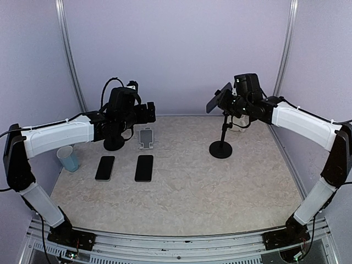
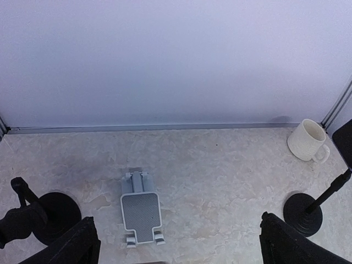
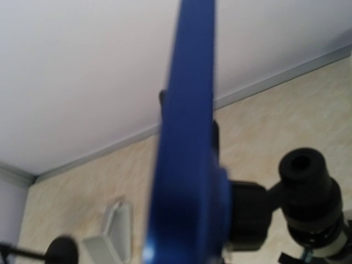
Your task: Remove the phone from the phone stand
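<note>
Presently, the right arm is seen raised and stretched forward over the beige marbled tabletop, with the right gripper brought up against the slim blue-edged phone. That phone is held tilted at the head of the black pole stand with a round base, and the jaws are closed on it. The left arm is extended high across the left side, the left gripper being poised above the small grey folding stand with its fingers spread wide apart.
</note>
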{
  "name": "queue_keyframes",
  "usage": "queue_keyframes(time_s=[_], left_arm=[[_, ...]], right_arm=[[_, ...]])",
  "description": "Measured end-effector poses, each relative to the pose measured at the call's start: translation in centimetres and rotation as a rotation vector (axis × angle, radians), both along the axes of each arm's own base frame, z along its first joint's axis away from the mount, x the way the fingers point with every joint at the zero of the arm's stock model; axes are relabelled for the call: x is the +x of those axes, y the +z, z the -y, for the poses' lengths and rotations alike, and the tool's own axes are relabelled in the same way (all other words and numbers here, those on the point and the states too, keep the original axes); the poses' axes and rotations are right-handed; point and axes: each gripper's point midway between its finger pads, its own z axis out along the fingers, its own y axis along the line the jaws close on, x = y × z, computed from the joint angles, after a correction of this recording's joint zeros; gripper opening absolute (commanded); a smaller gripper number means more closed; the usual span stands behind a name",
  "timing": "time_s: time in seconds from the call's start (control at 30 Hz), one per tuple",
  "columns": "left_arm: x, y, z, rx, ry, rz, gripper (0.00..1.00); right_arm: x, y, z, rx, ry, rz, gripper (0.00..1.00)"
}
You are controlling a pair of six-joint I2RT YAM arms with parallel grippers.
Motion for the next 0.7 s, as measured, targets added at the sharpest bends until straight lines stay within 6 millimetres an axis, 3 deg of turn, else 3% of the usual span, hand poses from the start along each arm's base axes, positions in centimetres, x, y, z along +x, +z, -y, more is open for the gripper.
queue_keyframes(time_s=[0.23, 0.5, 0.7], left_arm=[[-0.5, 0.5, 0.9, 0.000, -0.074, 0.001, 0.99], [-2.0, 3.7, 1.1, -0.047, -0.144, 0.049, 0.99], [-4.6, 4.4, 1.9, -0.094, -0.272, 0.062, 0.99]], right_arm=[[-2.1, 0.5, -1.7, 0.030, 0.155, -0.012, 0.00], [-5.5, 1.5, -3.3, 0.056, 0.350, -0.002, 0.00], [-8.8, 0.9, -4.0, 0.082, 0.503, 0.002, 0.00]])
